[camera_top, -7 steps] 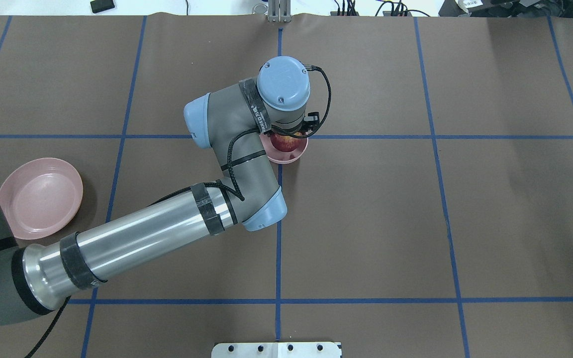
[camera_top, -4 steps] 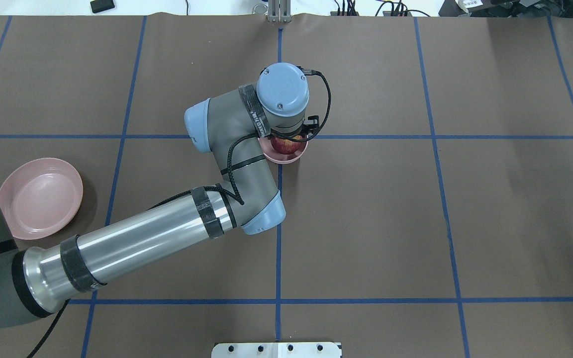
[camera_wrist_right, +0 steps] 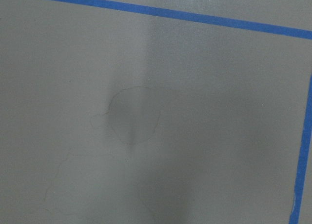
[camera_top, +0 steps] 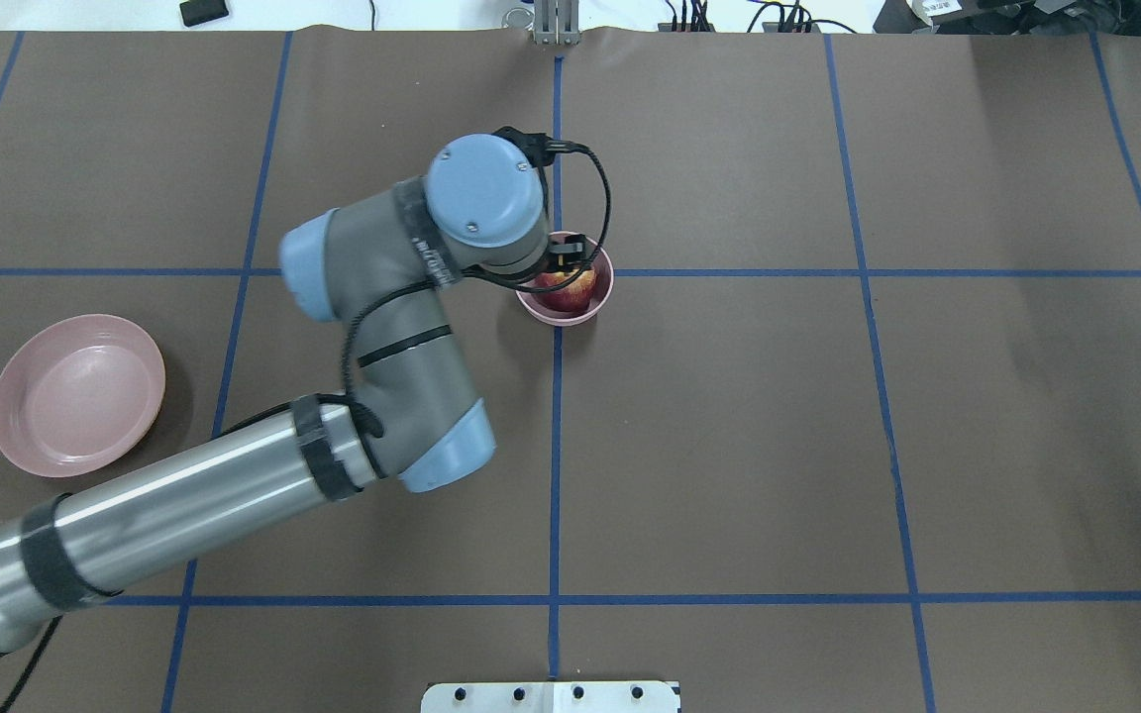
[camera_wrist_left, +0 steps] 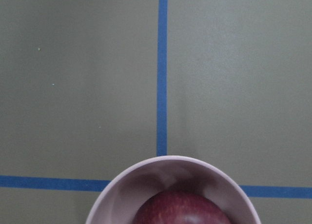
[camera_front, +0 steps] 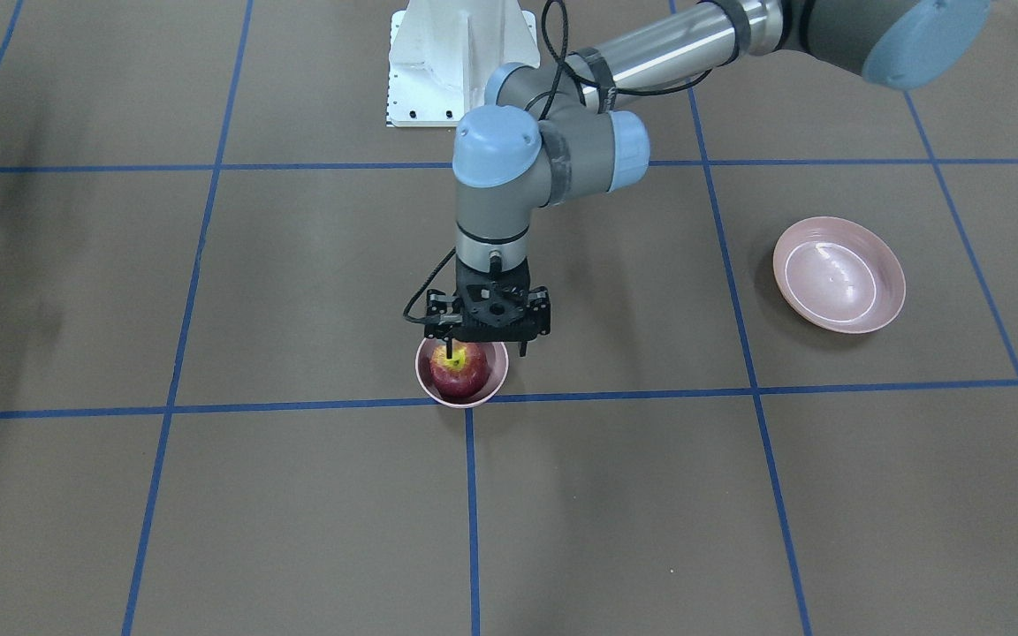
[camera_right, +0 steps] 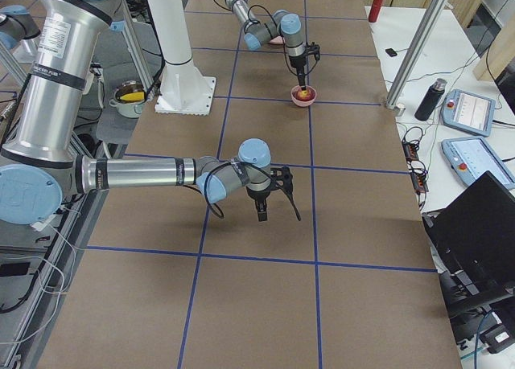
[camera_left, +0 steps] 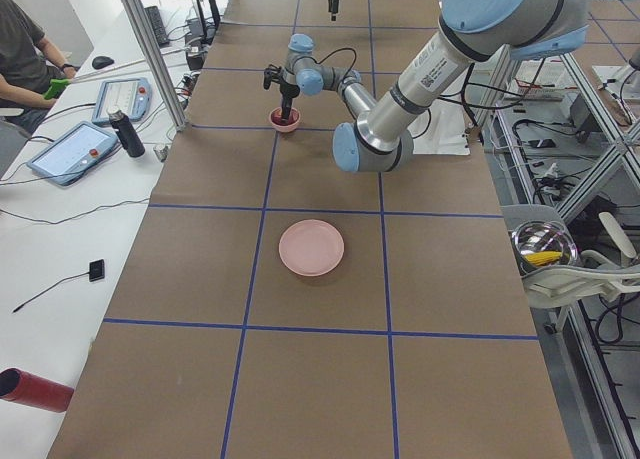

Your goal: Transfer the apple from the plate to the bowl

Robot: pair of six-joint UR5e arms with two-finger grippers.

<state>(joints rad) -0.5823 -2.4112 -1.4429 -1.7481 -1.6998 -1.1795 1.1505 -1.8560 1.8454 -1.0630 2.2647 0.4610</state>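
Brown paper with blue tape lines covers the counter. The apple sits down inside the bowl, near the middle of the counter. The plate is bare and far off, at about 9 o'clock from the bowl in the view from above.

My left hand hangs low over the bowl with its fingers spread wide and holding nothing. In the front view, one finger looks to be right over the yellow patch on the apple. The other is past the bowl's rim, at about 2 o'clock. I cannot tell if the first finger touches the apple.

I think the job is nearly done, and my worry is the way out. If I slide sideways before I lift, a finger could hook the rim and tip the little bowl. The apple has room around it and sits high, so a bump could roll it out.

My right hand waits well apart, and I cannot tell how wide it is.
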